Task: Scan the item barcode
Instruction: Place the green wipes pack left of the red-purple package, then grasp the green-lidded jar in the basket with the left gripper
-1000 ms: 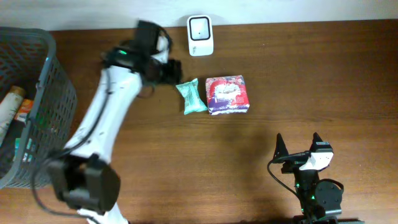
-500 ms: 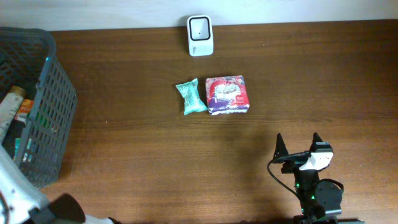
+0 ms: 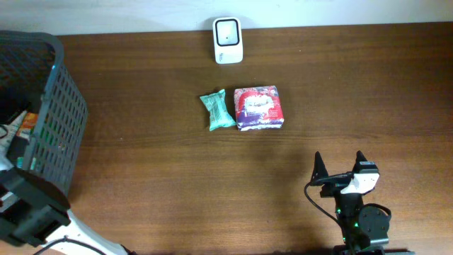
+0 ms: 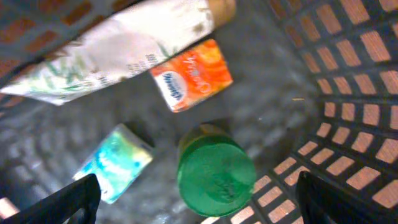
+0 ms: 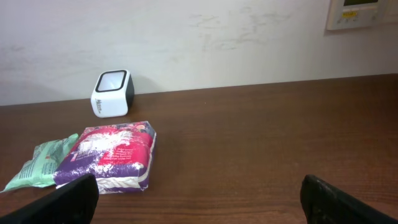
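Observation:
The white barcode scanner [image 3: 227, 40] stands at the table's far edge, also seen from the right wrist as scanner [image 5: 112, 93]. In front of it lie a teal packet [image 3: 217, 110] and a purple-and-red pack [image 3: 259, 108]. My left gripper [image 4: 199, 205] is open above the inside of the basket, holding nothing. Below it are a green-lidded container [image 4: 216, 169], a blue-teal packet [image 4: 115, 162], an orange packet [image 4: 191, 74] and a white bag [image 4: 118, 46]. My right gripper [image 5: 199, 205] is open and empty, low over the table near its front edge.
The grey mesh basket [image 3: 60, 120] takes up the table's left end. My left arm [image 3: 32, 212] reaches into it from the front left corner. The right arm's base [image 3: 357, 219] sits at the front right.
My left arm has swung from beside the scanner and teal packet back to the left, over the basket, and its jaws have opened wider. The right arm has not moved.

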You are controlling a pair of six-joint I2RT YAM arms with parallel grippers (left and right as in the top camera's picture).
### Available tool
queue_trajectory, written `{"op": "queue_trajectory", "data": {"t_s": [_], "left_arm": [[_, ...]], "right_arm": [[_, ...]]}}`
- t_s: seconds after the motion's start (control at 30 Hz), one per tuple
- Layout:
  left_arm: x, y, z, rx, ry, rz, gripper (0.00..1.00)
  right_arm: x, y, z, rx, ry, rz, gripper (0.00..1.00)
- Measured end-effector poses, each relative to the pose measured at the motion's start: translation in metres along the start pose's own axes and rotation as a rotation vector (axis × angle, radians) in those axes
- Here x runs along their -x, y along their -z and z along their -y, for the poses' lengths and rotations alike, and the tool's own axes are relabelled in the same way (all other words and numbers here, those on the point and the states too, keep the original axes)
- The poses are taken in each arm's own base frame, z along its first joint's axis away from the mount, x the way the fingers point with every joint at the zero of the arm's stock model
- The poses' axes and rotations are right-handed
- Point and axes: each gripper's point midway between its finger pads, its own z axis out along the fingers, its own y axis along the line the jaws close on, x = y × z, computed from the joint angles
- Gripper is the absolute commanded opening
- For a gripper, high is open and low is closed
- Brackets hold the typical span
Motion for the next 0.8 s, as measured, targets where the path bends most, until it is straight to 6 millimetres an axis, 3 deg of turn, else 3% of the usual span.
{"op": "queue_trajectory", "data": {"t_s": [0.07,0.23,0.33,0.47,0.6,0.67,0.73,0.8], "left_arm": [[-0.002,-0.008,0.012,-0.044,-0.035,-0.019,0.99],[-0.027,-0.068,0.021,-0.055,-0.107,-0.174,0.93],[-0.033,-0.073,0.019,-0.051,-0.107,-0.206,0.93],[-0.059,-0.093,0.014,-0.035,-0.098,-0.33,0.9],[-0.06,-0.093,0.016,-0.046,-0.096,-0.335,0.78],[-0.061,-0.093,0.016,-0.048,-0.095,-0.339,0.64],[-0.064,-0.091,0.016,-0.05,-0.097,-0.352,0.64],[-0.061,-0.077,0.017,-0.049,-0.093,-0.359,0.64]], "right_arm": [[0.0,0.0,0.0,0.0,0.0,0.0,0.99],[0.0,0.0,0.0,0.0,0.0,0.0,0.99],[0.0,0.0,0.0,0.0,0.0,0.0,0.99],[0.0,0.0,0.0,0.0,0.0,0.0,0.99],[0.0,0.0,0.0,0.0,0.0,0.0,0.99],[0.0,0.0,0.0,0.0,0.0,0.0,0.99],[0.0,0.0,0.0,0.0,0.0,0.0,0.99],[0.0,0.0,0.0,0.0,0.0,0.0,0.99]]}}
